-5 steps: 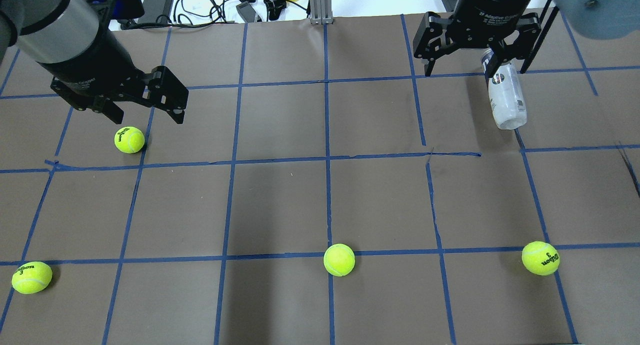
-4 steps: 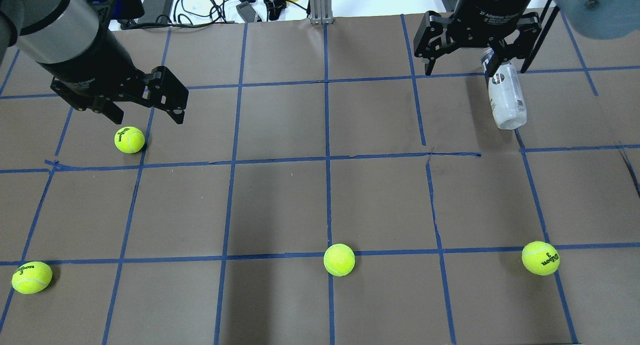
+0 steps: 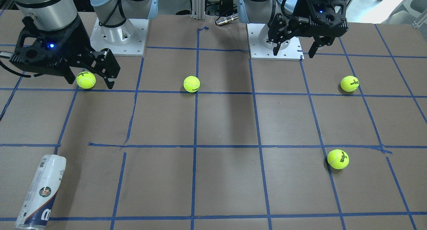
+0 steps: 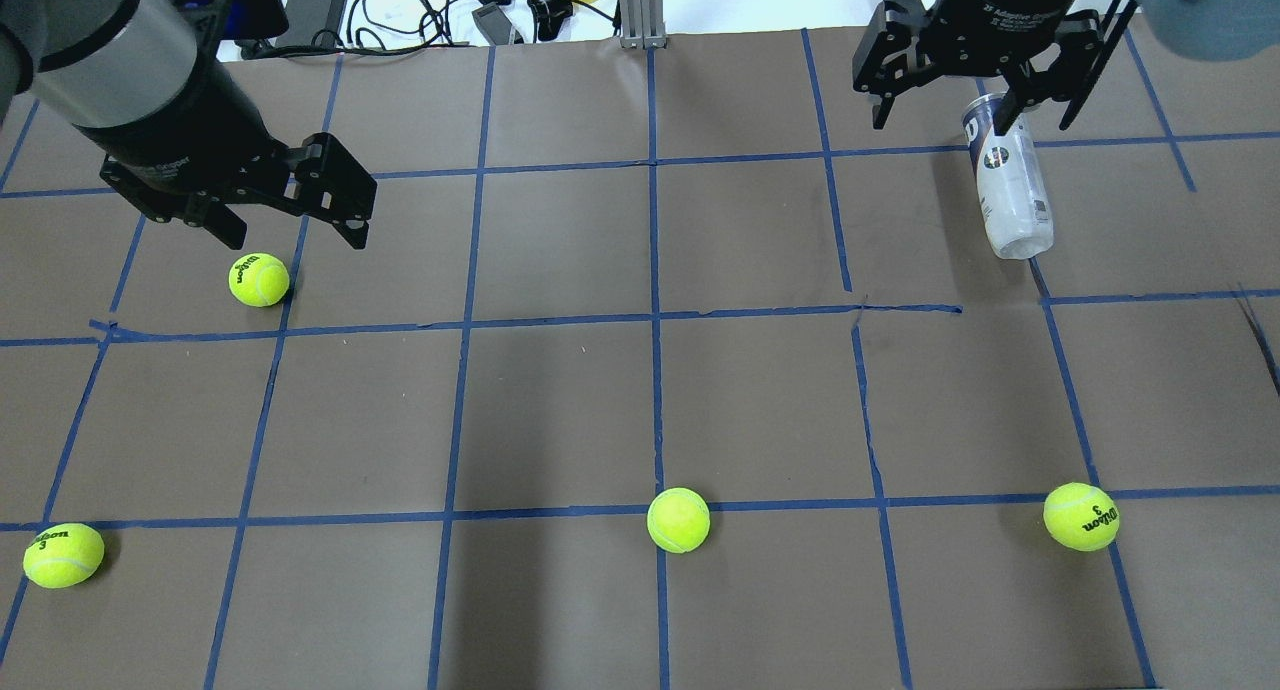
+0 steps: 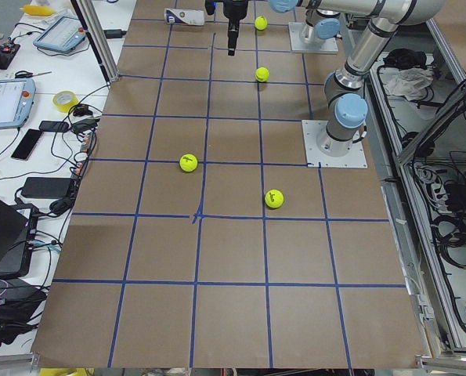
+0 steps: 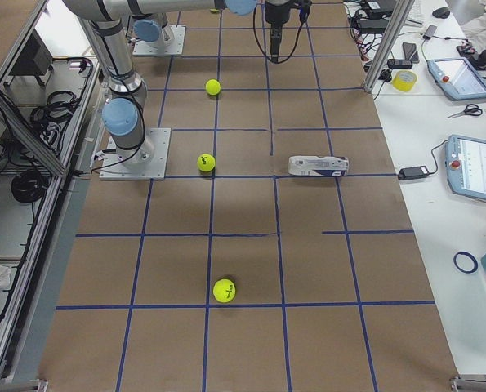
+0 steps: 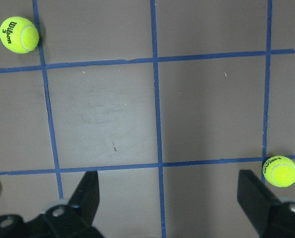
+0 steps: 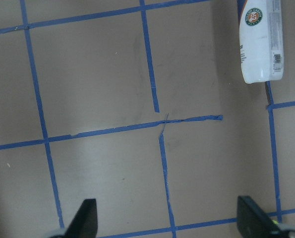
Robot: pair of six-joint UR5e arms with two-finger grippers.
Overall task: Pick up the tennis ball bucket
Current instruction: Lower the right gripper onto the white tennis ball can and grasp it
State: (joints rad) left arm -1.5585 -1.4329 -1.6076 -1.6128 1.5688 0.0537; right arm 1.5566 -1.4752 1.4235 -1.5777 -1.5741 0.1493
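The tennis ball can point(image 8: 260, 44) lies flat on the bench point(image 8: 102, 74), at one o'clock from the spread right pincer point(image 8: 169, 218) in its wrist view, long axis twelve-to-six, across the jaws' closing line.

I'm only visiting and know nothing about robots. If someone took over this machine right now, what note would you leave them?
The tennis ball bucket lies on its side at the far right of the table, nothing touching it.
The left gripper is open and empty above the table.
The right gripper is open and empty, high up, not over the bucket.
Done: nothing gripped or lifted.
Left: lower the right gripper over the bucket, close, lift.
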